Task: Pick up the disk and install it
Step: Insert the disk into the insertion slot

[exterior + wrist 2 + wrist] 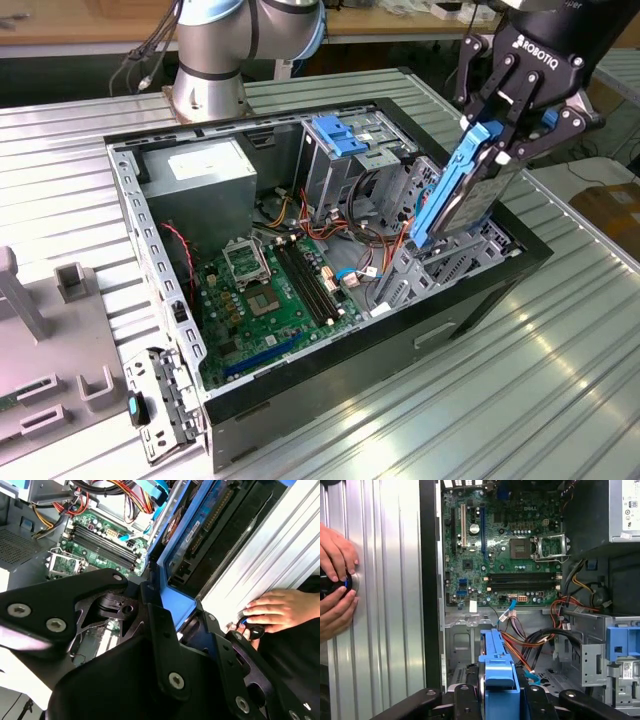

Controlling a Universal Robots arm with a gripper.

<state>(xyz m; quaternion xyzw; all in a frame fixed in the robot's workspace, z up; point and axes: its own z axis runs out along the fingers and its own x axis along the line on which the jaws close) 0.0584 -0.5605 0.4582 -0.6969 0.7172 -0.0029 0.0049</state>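
The disk point(462, 195), a dark flat drive with bright blue side rails, hangs on edge and tilted over the drive cage point(455, 260), at the end of the open computer case point(330, 250) toward the exterior view's right. My gripper point(497, 150) is shut on its upper end, with black fingers on both sides. In the first wrist view a blue rail of the disk point(498, 662) runs out from between the fingers point(462, 700) above the case's cables. In the second wrist view the disk point(197, 527) shows its underside.
Inside the case lie the green motherboard point(270, 290), a grey power supply point(205, 180) and a light-blue bracket point(340, 135) on the far bays. A person's hand point(335, 580) rests on a dark knob on the ribbed metal table point(560, 380). Grey fixtures point(60, 330) stand at the exterior view's left.
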